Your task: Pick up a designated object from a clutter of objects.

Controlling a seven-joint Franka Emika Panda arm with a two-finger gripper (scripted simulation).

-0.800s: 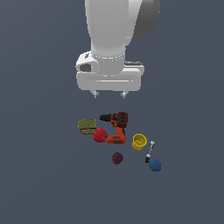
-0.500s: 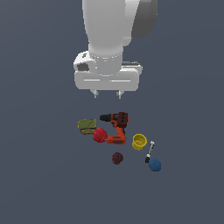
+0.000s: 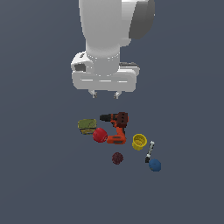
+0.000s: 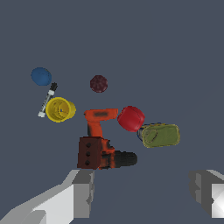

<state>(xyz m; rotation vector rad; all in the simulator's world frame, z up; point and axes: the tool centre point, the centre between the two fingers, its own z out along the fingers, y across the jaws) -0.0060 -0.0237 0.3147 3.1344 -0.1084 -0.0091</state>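
Drill (image 3: 115,127) lies amid the clutter, below the empty gripper (image 3: 104,94), fingers apart. Both views show its brown block (image 4: 89,152). One each: box (image 3: 87,126), red ball (image 3: 99,135), cup (image 3: 139,141), berry (image 3: 117,158), marker (image 3: 149,152), blue ball (image 3: 154,165).

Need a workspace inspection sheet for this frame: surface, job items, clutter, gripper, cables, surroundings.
Surface: plain dark grey-blue floor, no markings.
Job item: orange-red power drill lying on its side, black nose toward the exterior view's left, not gripped.
Clutter: olive-green box and red ball beside the drill; contact cannot be told. Yellow cup, black-and-white marker, blue ball and dark maroon berry sit apart. Dark brown block against the drill's body.
Gripper: gripper open, hanging above the drill, holding nothing.
Cables: nothing seen.
Surroundings: nothing seen beyond the white arm.
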